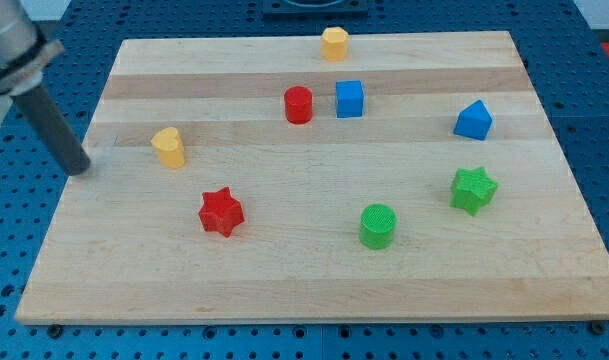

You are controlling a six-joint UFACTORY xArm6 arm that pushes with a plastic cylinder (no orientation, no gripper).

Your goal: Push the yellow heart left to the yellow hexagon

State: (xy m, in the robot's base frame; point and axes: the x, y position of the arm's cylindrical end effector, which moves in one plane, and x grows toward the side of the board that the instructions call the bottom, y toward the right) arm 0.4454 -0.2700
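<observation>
I see a rectangular wooden board occupying most of the frame. Its surface consists of pale planks joined side by side, with the grain and seams running from 9 o'clock to 3 o'clock. The far edge, toward 12 o'clock, appears shorter than the near edge at 6 o'clock. The board rests on a blue perforated base plate, which shows a regular grid of small holes and remains visible on all four sides. A dark fixture is cut off by the frame edge at 12 o'clock. Lighting is even and diffuse, producing only short, soft shadows on the wood.
</observation>
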